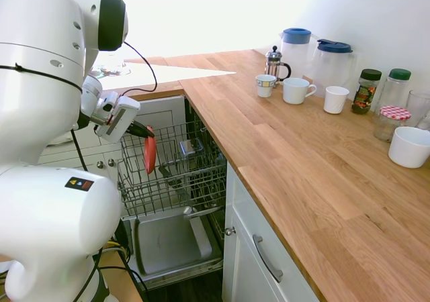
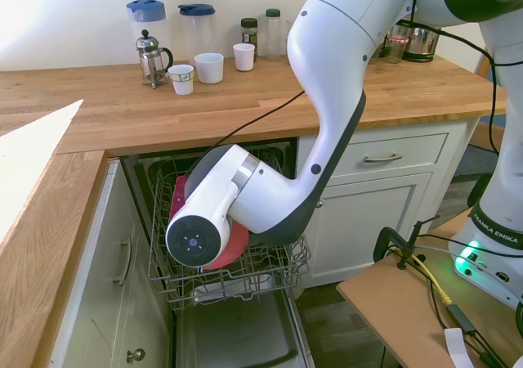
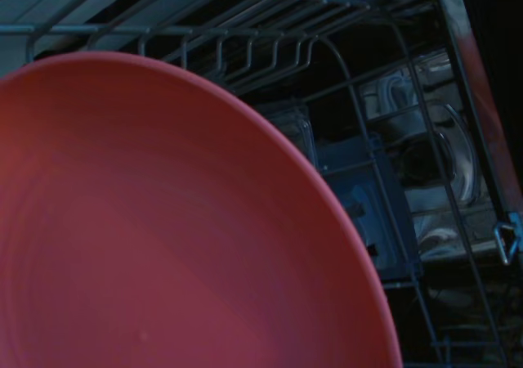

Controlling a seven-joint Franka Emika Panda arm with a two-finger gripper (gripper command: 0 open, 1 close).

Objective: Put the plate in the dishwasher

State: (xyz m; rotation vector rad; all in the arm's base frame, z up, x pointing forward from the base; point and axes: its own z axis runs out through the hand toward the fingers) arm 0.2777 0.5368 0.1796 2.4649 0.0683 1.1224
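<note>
The big wooden counter (image 1: 316, 174) runs far off to one side of the gripper, higher than it. Under the counter are white cabinets (image 2: 384, 196).

The dishwasher (image 1: 176, 201) is open, and its grey door (image 1: 171, 243) lies flat, low down below the gripper. Its grey wire rack (image 1: 176, 171) is pulled out over the door. The gripper (image 1: 142, 131) sits right at the top edge of the rack.

The gripper is pinching the top rim of the plate (image 1: 149, 154). The red plate stands up on its edge and hangs down from the gripper, with its lower part down inside the rack among the wires. In the second outside view the arm hides most of the plate (image 2: 230, 241), and only red bits show around it. In the wrist view the plate (image 3: 163, 237) fills most of the picture, with the rack wires (image 3: 270, 49) just behind it.

Some clear containers sit in the rack, near the gripper, on the counter side.

Far away from the gripper, up on the counter, stand two jugs with blue lids (image 1: 314, 54), a small coffee press (image 1: 275, 63), white mugs (image 1: 295, 90), some jars (image 1: 381, 94) and a white bowl (image 1: 409, 146).
</note>
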